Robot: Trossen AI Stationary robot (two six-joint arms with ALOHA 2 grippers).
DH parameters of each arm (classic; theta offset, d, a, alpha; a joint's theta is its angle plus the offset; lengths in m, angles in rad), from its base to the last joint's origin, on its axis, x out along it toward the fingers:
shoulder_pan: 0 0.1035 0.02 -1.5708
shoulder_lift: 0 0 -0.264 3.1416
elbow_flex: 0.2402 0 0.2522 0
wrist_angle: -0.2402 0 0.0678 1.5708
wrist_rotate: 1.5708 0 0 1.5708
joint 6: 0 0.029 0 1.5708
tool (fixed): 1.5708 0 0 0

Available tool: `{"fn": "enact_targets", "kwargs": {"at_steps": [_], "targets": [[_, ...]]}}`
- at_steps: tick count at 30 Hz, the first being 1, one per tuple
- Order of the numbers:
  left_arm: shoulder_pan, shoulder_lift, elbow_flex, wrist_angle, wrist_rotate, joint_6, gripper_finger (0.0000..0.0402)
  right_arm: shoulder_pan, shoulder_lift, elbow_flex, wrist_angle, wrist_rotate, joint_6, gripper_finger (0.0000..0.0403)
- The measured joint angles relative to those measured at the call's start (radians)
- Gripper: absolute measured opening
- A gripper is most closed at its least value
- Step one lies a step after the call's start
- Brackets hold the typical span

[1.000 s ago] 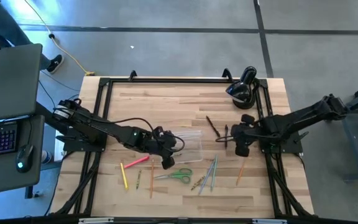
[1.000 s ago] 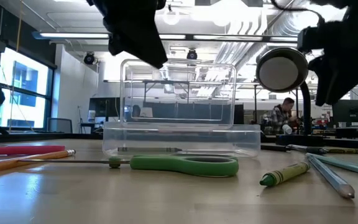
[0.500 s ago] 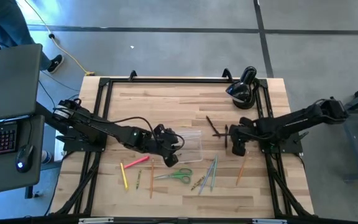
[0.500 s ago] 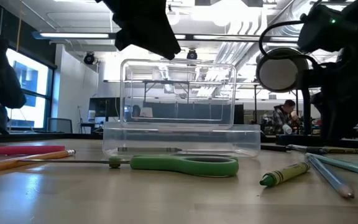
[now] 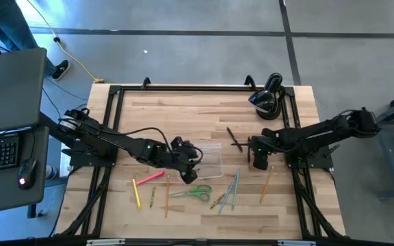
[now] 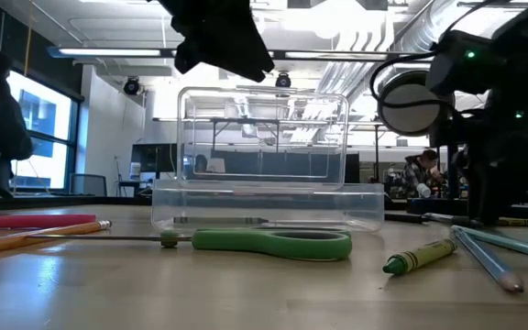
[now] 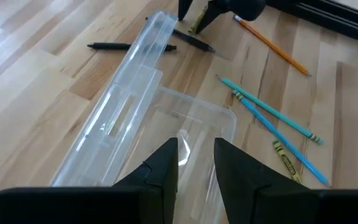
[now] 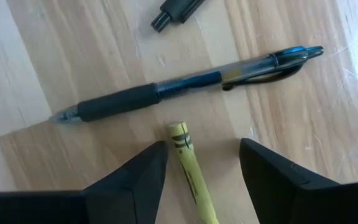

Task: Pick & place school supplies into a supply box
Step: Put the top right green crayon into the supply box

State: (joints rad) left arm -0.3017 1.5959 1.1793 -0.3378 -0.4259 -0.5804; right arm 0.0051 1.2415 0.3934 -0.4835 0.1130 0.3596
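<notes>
Hanging low over the wood, the right gripper (image 8: 199, 163) is holding its two dark fingers (image 8: 132, 176) spread apart with nothing gripped between them; a yellow crayon (image 8: 190, 165) is lying in that gap, untouched, its tip pointing toward a dark-gripped pen (image 8: 185, 82) that is stretching across the boards just beyond. A black stub of another pen (image 8: 176, 12) is showing farther off. From above, this gripper (image 5: 259, 158) is sitting right of the clear supply box (image 5: 207, 158), near a pair of dark pens (image 5: 234, 139).

The left gripper (image 7: 194, 163) is poised over the near end of the supply box (image 7: 135, 102), its fingers (image 7: 164, 168) parted by a narrow gap and grasping nothing. The box is standing open, its lid (image 7: 118, 109) raised along the far edge, and its tray is looking bare of supplies. Past it, two teal pencils (image 7: 272, 118) and an orange pencil (image 7: 271, 45) are lying on the table (image 7: 42, 74).

Seen from overhead, the left gripper (image 5: 185, 158) is covering the box's left end. In front of the box, green-handled scissors (image 5: 195, 194) are resting beside a pink pencil (image 5: 150, 178), a yellow one (image 5: 137, 195) and an orange one (image 5: 167, 196). A black rounded device (image 5: 267, 97) is standing at the far right corner.

At table height, the scissors (image 6: 264, 242) are lying just before the box (image 6: 266, 174), with a green crayon (image 6: 420, 256) to one side.
</notes>
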Motion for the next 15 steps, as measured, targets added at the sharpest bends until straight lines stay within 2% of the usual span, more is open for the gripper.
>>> {"fn": "enact_targets", "kwargs": {"at_steps": [4, 7, 15], "targets": [[0.0, 0.0, 0.0, 0.0, 0.03, 0.0, 0.0135, 0.0, 0.0, 0.008, -0.02, -0.007, 0.003, 0.0185], [0.0, 0.0, 0.0, -0.002, 0.044, 0.0, 0.0135, 0.0, -0.009, 0.008, -0.025, -0.01, 0.028, 0.0169], [0.0, 0.0, 0.0, -0.003, 0.046, 0.0, 0.0135, -0.001, -0.016, 0.007, -0.022, -0.063, 0.102, 0.0057]]}}
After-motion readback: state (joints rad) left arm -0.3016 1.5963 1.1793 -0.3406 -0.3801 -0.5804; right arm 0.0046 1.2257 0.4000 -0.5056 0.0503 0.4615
